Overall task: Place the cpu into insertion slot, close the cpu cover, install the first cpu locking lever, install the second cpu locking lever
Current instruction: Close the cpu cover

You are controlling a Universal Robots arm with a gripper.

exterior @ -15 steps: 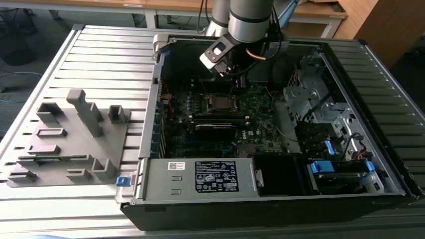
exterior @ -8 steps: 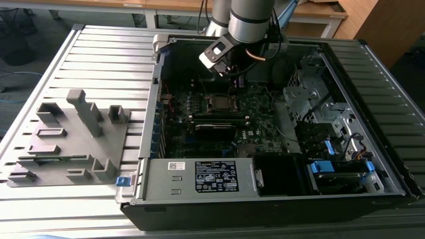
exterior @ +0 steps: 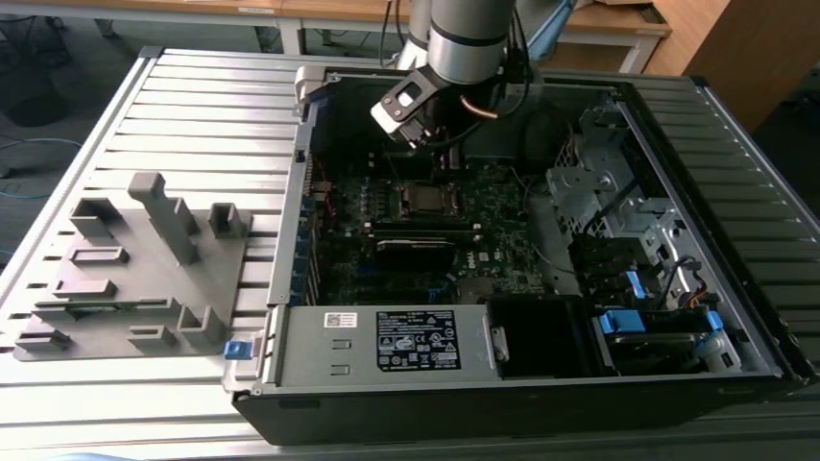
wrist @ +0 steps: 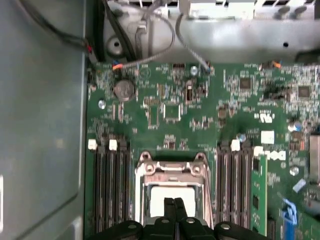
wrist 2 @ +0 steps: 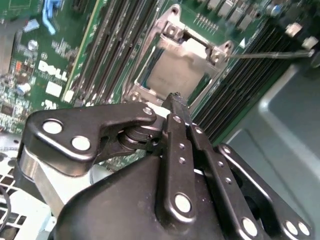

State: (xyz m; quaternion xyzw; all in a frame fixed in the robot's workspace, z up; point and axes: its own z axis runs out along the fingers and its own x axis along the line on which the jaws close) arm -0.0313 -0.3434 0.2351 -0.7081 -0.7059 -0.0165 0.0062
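The cpu (wrist 2: 172, 75) (wrist: 161, 196) lies in the insertion slot (exterior: 423, 199) on the green motherboard, its dull silver face showing through the window of the cpu cover (wrist 2: 212, 55) (wrist: 172, 170). That silvery frame lies flat over it. A thin metal locking lever (wrist 2: 270, 55) sticks out from one corner of the socket, over the memory slots. My gripper (wrist 2: 175, 98) (wrist: 173, 204) (exterior: 445, 158) hangs just above the socket, shut with nothing between its black fingers. Its tips are over the cpu's face near the cover's edge. Contact cannot be judged.
Long black memory slots (wrist: 107, 185) flank the socket, with a green module (wrist: 257, 195) in one. The case wall (wrist: 40, 125) and cables (wrist: 145, 35) are close by. A grey fixture block (exterior: 141, 259) stands at the exterior view's left, a power supply (exterior: 384, 341) in front.
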